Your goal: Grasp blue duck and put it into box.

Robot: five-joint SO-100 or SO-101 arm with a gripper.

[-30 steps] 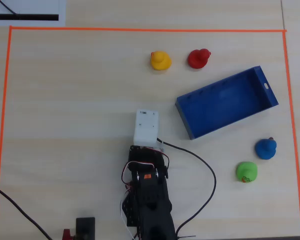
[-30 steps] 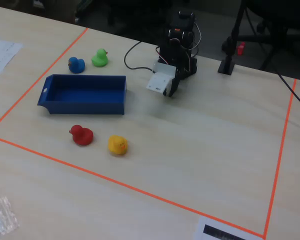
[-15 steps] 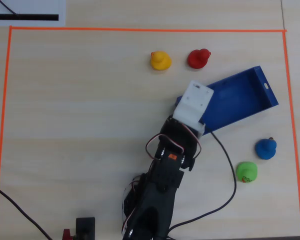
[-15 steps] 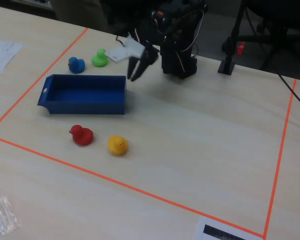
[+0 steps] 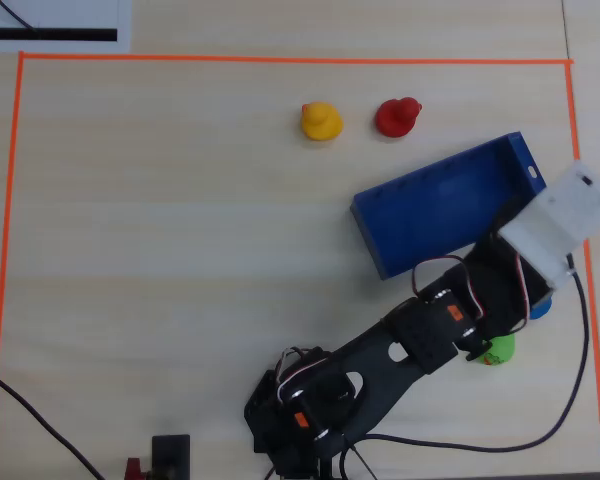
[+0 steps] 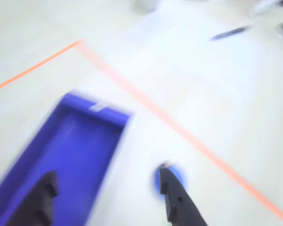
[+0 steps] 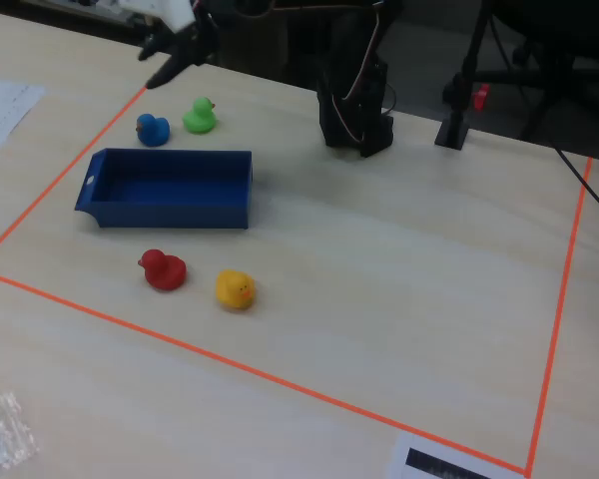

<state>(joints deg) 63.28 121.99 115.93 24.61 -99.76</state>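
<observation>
The blue duck (image 7: 152,129) sits on the table just beyond the box (image 7: 170,215), next to the green duck (image 7: 200,116). In the overhead view only a sliver of the blue duck (image 5: 540,305) shows beside the arm, below the box (image 5: 430,215). My gripper (image 7: 155,68) hangs in the air above the blue duck, open and empty. The wrist view is blurred: the gripper (image 6: 107,174) is open, one finger over the box (image 6: 75,155) and the other finger (image 6: 177,197) partly covering the blue duck (image 6: 173,175).
A red duck (image 7: 163,269) and a yellow duck (image 7: 236,289) stand on the near side of the box in the fixed view. Orange tape (image 7: 280,379) frames the work area. The arm's base (image 7: 354,110) stands at the far edge. The white wrist mount (image 5: 560,225) hides the gripper from above.
</observation>
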